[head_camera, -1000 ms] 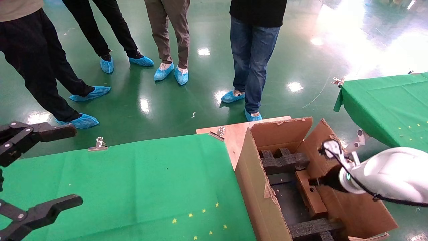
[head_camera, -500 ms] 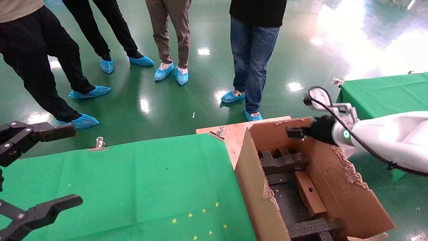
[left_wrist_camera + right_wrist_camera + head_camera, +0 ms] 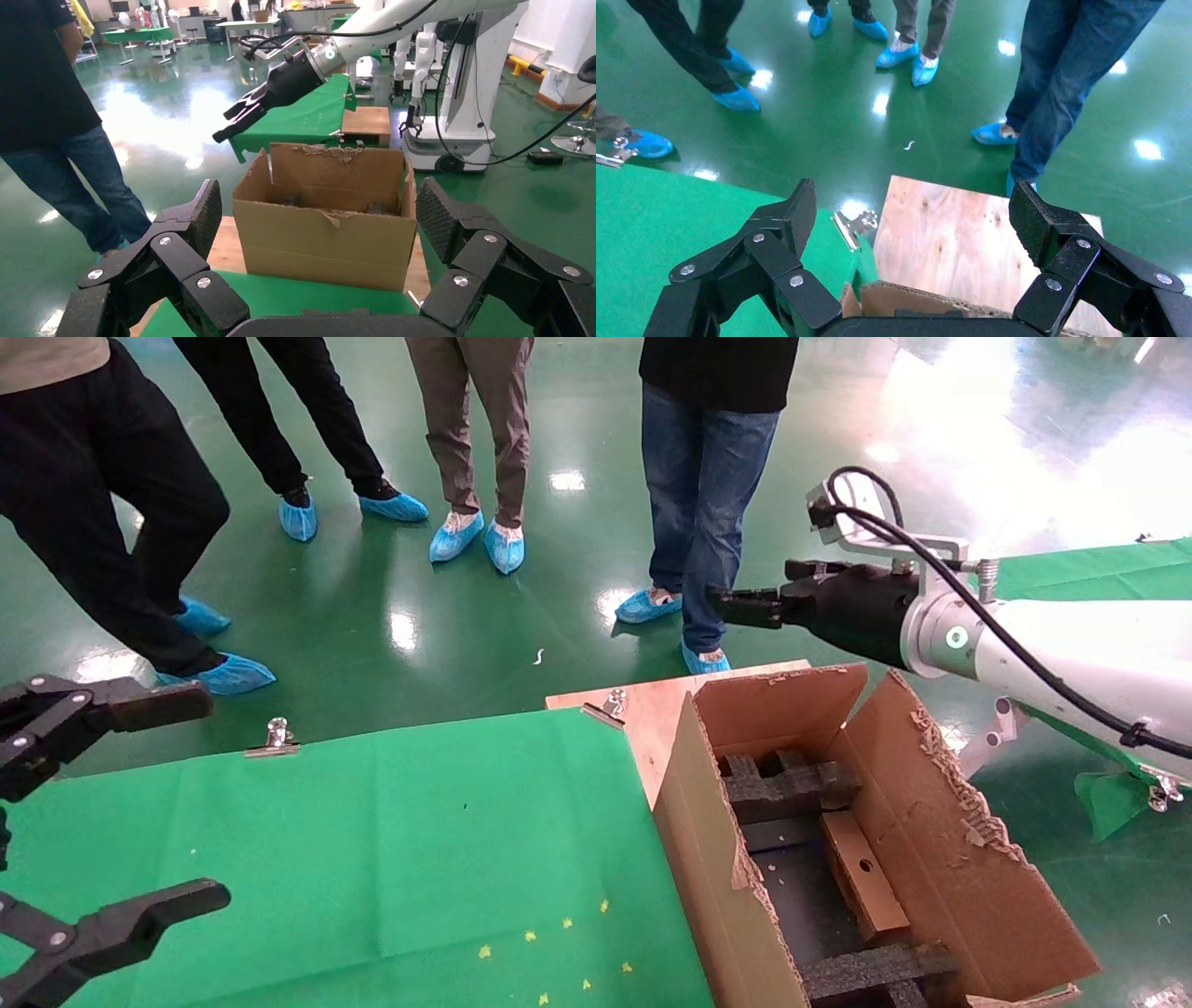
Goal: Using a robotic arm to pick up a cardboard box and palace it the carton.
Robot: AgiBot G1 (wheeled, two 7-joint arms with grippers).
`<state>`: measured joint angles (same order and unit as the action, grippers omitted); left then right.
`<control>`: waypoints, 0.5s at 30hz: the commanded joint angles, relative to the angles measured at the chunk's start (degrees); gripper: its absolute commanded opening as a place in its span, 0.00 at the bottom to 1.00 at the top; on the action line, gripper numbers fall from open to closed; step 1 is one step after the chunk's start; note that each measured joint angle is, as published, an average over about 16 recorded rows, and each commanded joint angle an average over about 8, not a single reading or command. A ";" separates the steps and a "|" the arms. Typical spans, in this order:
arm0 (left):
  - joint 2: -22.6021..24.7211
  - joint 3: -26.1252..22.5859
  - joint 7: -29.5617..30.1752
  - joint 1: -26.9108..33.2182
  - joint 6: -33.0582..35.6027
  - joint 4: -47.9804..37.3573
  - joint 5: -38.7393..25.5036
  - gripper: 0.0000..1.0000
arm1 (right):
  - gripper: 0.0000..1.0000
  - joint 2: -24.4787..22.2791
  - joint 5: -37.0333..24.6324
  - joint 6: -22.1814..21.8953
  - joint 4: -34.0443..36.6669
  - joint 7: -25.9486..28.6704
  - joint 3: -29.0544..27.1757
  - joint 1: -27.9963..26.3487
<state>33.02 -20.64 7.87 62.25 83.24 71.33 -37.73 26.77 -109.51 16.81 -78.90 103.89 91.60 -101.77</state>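
Cardboard box (image 3: 861,873) sits inside the carton (image 3: 941,840), standing on its long edge between the black foam blocks (image 3: 787,782). It leans close to the carton's right wall, and its small round hole faces up. So the box looks to be already in its place.

The right pincer (image 3: 736,603) hangs in the air above the far end of the carton, well apart from the box. Its fingers are spread wide and hold nothing, as the right wrist view shows. The left pincer (image 3: 140,803) waits over the green bench (image 3: 372,840), also spread wide and empty.

The box looks light and stiff, I think, because it is small and made of thin board. Its faces look matte and plain, but it may still slip a bit in a loose grip. A hard squeeze on the wide flat faces could dent it. If it must be lifted again, the best hold is likely across the thin way, one finger on each wide face, near the middle of the top edge. The foam blocks and ragged carton flaps (image 3: 968,794) are close by and could catch the fingers.
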 commanded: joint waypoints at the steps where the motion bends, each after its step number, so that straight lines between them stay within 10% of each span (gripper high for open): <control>1: 0.00 0.00 0.00 0.00 0.00 -0.01 0.01 1.00 | 1.00 -0.14 1.50 -1.05 -0.09 -0.73 0.07 -0.37; 15: 0.00 0.00 0.00 0.00 0.00 0.00 0.01 1.00 | 1.00 0.80 6.37 6.77 0.56 -8.81 -7.20 3.93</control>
<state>33.02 -20.64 7.87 62.25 83.24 71.33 -37.72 27.60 -102.88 23.85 -78.31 94.72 84.11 -97.69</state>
